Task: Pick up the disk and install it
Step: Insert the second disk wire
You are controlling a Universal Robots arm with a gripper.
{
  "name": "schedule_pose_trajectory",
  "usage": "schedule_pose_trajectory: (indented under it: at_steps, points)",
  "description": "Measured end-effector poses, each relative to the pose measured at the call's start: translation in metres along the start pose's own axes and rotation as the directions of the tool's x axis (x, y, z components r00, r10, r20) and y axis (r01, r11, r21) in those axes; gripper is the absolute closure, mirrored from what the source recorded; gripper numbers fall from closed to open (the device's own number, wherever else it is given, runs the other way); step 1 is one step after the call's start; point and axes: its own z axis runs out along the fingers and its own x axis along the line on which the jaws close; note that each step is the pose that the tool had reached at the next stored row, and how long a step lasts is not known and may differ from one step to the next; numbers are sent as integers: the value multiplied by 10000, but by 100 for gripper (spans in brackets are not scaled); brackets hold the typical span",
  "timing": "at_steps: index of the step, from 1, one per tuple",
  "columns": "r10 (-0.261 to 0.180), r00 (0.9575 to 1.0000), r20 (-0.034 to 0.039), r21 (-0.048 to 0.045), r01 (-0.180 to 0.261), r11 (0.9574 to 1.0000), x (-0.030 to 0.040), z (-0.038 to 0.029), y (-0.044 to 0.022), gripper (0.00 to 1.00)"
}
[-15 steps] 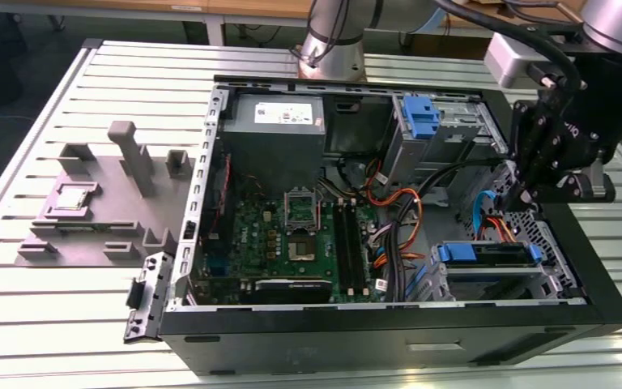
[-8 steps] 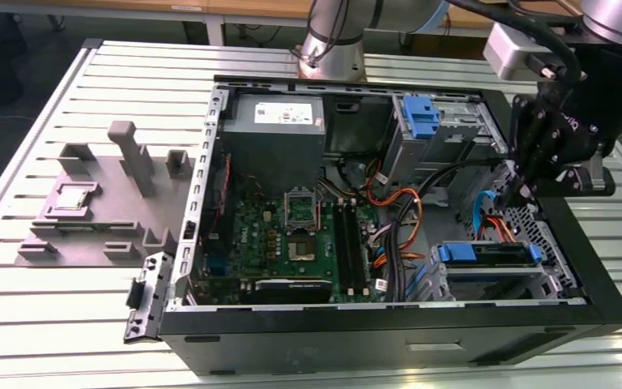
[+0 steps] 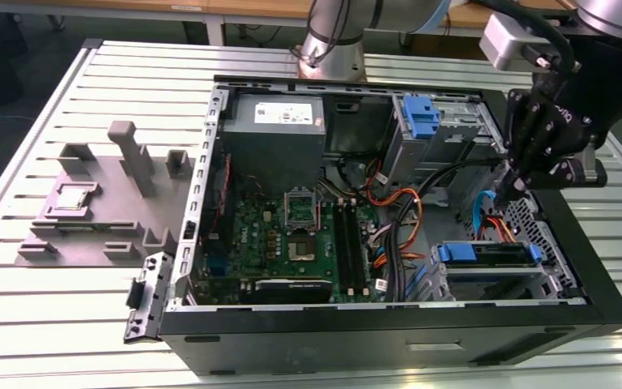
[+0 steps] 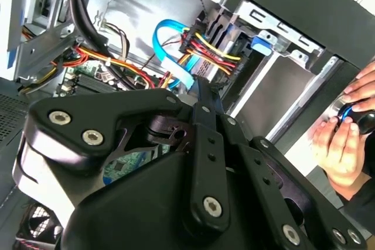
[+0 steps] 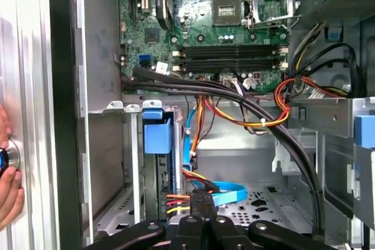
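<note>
The disk (image 3: 497,255) lies in the drive cage at the near corner of the open computer case (image 3: 398,332), on the exterior view's right, with blue rails on both sides. In the first wrist view, the disk (image 5: 166,174) is edge-on under a blue tab, and in the second wrist view the disk (image 4: 206,67) has red, yellow and black wires at its end. My gripper (image 3: 514,185) hangs over the case's right wall, beyond the disk and apart from it. In both wrist views the gripper (image 4: 202,95) (image 5: 199,200) is shut, with nothing held.
A grey power supply (image 3: 275,121) and a blue bracket (image 3: 423,117) fill the case's far side, with the motherboard (image 3: 289,235) and loose cables (image 3: 398,219) between. A grey fixture (image 3: 106,203) sits left of the case. A person's hand (image 4: 345,139) (image 5: 6,168) rests outside the case wall.
</note>
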Motion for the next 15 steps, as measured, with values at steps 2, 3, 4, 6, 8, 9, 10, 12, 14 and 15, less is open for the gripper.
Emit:
schedule_pose_trajectory:
  at_steps: [2, 3, 4, 6, 8, 9, 10, 12, 14, 15]
  points:
    - [-4, 10000, -10, -64, 3, 10000, -12, 0, 1, 89]
    - [-5, 10000, -34, -82, 4, 10000, -17, 2, 1, 89]
    - [-7, 10000, -81, -91, 6, 10000, -23, 4, 2, 89]
    - [-12, 9999, -159, -112, 11, 9999, -42, 9, 1, 89]
    - [-13, 9999, -172, -118, 11, 9999, -56, 15, 0, 89]
    - [-13, 9998, -189, -118, 11, 9999, -57, 16, 0, 89]
    - [-13, 9998, -190, -118, 10, 9999, -56, 16, 0, 89]
    - [-12, 9998, -191, -118, 10, 9999, -56, 15, 0, 89]
    - [-13, 9998, -193, -118, 10, 9999, -57, 15, 0, 89]
    - [-13, 9998, -194, -118, 11, 9999, -57, 15, 0, 89]
